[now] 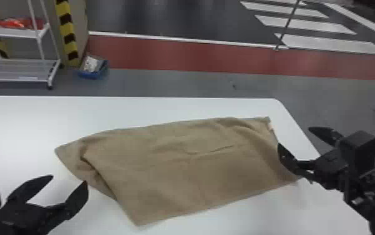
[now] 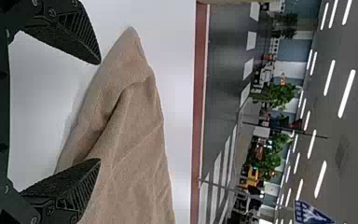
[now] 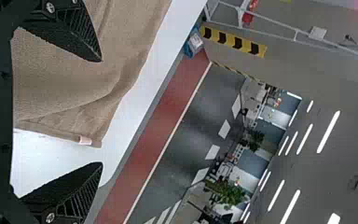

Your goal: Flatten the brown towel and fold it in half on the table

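Fingers parted wide on the left gripper [image 1: 69, 180], lower left of the frame, and they're empty! Over at the right, the right gripper [image 1: 294, 137] gapes too, gripping nothing, one tip by the brown towel [image 1: 180, 162]; contact, I can't tell. Centre frame, that towel lies creased across the white desk [image 1: 24, 125].

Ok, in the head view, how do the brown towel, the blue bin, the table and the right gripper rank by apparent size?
Largest to smallest:
1. Table
2. Brown towel
3. Right gripper
4. Blue bin
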Tool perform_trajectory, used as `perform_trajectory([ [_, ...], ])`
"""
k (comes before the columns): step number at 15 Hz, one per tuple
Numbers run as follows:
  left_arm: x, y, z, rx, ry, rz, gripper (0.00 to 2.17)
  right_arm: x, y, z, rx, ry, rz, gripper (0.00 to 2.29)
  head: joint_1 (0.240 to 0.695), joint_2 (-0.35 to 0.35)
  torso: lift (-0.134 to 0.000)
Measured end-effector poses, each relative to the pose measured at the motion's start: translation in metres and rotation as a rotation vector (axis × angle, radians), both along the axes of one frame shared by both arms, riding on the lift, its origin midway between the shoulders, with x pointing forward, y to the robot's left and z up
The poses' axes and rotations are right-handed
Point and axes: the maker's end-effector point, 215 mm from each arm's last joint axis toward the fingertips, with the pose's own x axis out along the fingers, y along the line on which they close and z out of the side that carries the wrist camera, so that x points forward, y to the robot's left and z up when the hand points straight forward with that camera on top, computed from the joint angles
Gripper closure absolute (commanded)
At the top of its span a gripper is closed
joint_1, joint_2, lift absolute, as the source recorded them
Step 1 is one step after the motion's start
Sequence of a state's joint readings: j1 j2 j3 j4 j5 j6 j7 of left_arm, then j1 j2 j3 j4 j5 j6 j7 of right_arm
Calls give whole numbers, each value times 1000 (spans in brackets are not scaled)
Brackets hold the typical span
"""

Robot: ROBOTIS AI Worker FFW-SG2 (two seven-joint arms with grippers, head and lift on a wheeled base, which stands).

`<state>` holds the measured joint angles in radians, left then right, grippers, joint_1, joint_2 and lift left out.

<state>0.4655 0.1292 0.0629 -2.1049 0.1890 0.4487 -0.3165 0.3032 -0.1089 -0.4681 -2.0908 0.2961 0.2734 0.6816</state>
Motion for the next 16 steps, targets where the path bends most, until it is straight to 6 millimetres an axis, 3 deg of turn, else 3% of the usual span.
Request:
perform_trajectory([
  [4,19,0,-23,-5,63,-11,218,-35,-54,-4,68,-14,-130,90,695,-310,-128],
  [5,22,2,-31,-2,83,-8,252,-43,-59,-5,66,-13,-144,90,695,-318,-128],
  [10,32,28,-62,40,150,24,269,-68,-59,-7,29,-16,-133,90,695,-298,-128],
  [16,38,28,-60,49,136,16,292,-79,-55,-10,-4,-16,-107,90,695,-290,-128],
])
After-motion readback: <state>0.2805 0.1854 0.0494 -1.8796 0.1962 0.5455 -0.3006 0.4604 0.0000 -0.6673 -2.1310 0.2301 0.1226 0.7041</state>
